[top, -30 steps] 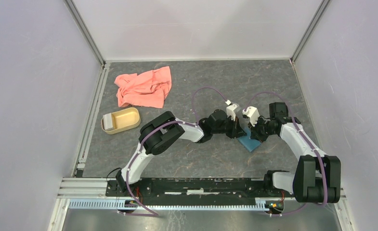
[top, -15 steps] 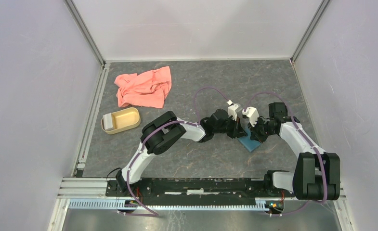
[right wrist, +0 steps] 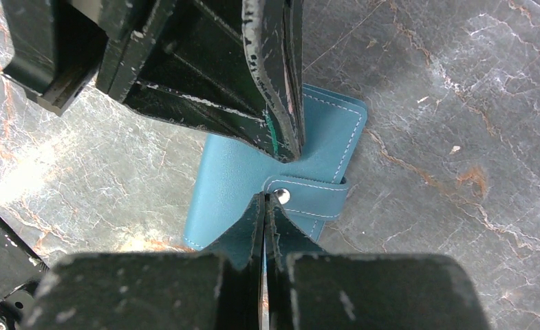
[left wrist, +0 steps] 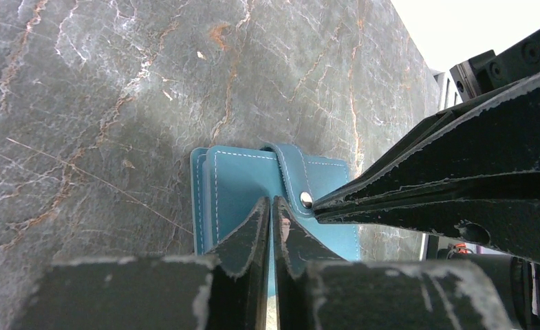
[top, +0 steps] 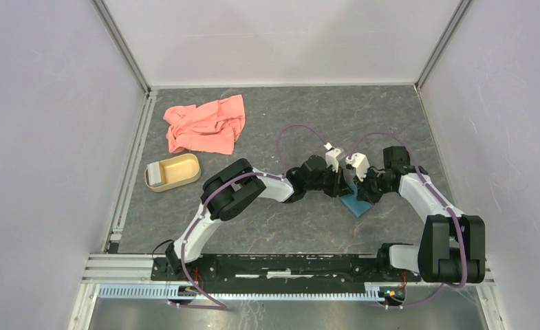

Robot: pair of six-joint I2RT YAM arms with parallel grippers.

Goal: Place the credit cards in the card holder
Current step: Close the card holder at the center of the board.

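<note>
The card holder [top: 355, 204] lies flat and closed on the worktop [top: 287, 230], right of centre, with its snap tab [right wrist: 315, 197] fastened. The left end effector [left wrist: 272, 205] points almost level at the cover just beside the tab. Its jaws are nearly together, leaving only a slit, and whether anything thin is pinched there cannot be told. The right end effector [right wrist: 265, 199] is fully closed with nothing visibly gripped, its tips at the snap stud, facing the left one across the tab.
</note>
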